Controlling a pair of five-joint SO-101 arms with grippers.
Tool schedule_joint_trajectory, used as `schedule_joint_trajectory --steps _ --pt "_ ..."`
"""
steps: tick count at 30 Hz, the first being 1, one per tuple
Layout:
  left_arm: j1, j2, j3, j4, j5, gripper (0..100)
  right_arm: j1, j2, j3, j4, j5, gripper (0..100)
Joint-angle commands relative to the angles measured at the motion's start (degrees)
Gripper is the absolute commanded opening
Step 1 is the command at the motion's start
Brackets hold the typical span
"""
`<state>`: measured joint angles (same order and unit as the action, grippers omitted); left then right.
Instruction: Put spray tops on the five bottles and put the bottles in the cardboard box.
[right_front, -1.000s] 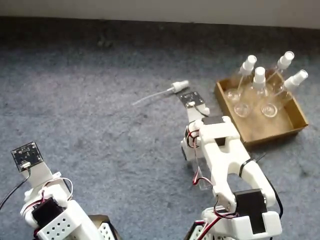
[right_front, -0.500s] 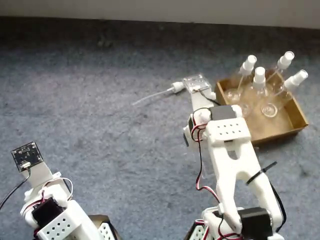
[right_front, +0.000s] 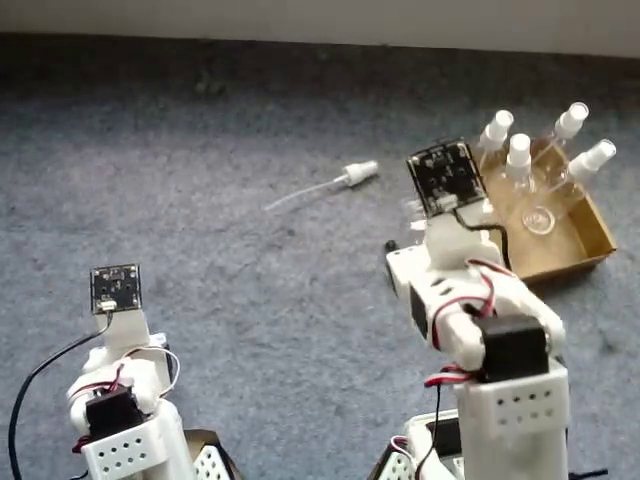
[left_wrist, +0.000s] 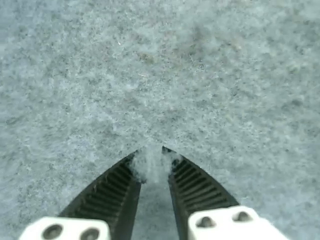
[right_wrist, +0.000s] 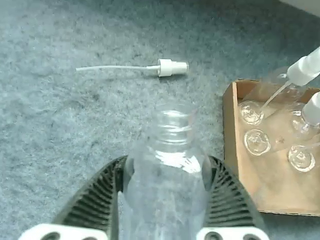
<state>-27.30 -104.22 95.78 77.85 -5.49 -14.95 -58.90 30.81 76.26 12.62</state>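
Right arm (right_front: 470, 290) has lifted and drawn back toward the near edge. Half a second ago it lay stretched low, with its wrist just beside the loose spray top (right_front: 357, 173). Right gripper (right_wrist: 167, 162): jaws clamped on either side of a clear uncapped bottle (right_wrist: 167, 150), held off the grey carpet (right_front: 200, 150), open neck pointing away toward the far side. The spray top has not moved. It lies flat on the carpet just left of the cardboard box (right_front: 545, 268), beyond the bottle's mouth, with its thin dip tube trailing left. Four capped bottles (right_front: 518, 152) stand leaning in the box as before, white tops up. Left arm (right_front: 125, 380) has shifted: its wrist now sits further right and slightly farther than a second ago, at the near left. Left gripper (left_wrist: 151, 156): jaws all but together, a sliver of carpet between the tips, nothing held, low over bare carpet.
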Motion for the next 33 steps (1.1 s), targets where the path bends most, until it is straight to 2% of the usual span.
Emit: schedule_joint_trajectory --steps 1,8,14,18,22,24,28,33 --pt "5.0 -0.6 1.3 -1.5 -0.6 1 0.7 -7.3 -2.9 2.8 -0.1 7.4" --pt "7.9 -0.6 1.3 -11.9 -1.2 0 0.7 -13.5 -2.8 4.3 -0.2 7.4" --pt "8.0 -0.6 1.3 -13.0 -16.0 0 0.7 -17.8 0.7 3.6 -0.2 7.4" --pt "8.0 -0.6 1.3 -13.3 -20.0 1 1.2 -21.9 9.6 -2.5 -0.2 7.4" --pt "7.7 -0.6 1.2 -13.3 -21.3 1 5.3 -26.1 18.9 -12.0 -0.2 7.4" --pt "8.0 -0.6 1.0 -13.8 -24.0 1 7.5 -27.1 23.0 -15.4 -0.2 7.4" --pt "8.0 -0.5 -1.3 -14.7 -24.5 0 9.9 -28.4 29.5 -21.0 -0.2 7.4" --pt "8.0 -0.5 -6.5 -14.5 -29.3 0 10.1 -28.5 34.3 -27.8 -8.1 7.4"
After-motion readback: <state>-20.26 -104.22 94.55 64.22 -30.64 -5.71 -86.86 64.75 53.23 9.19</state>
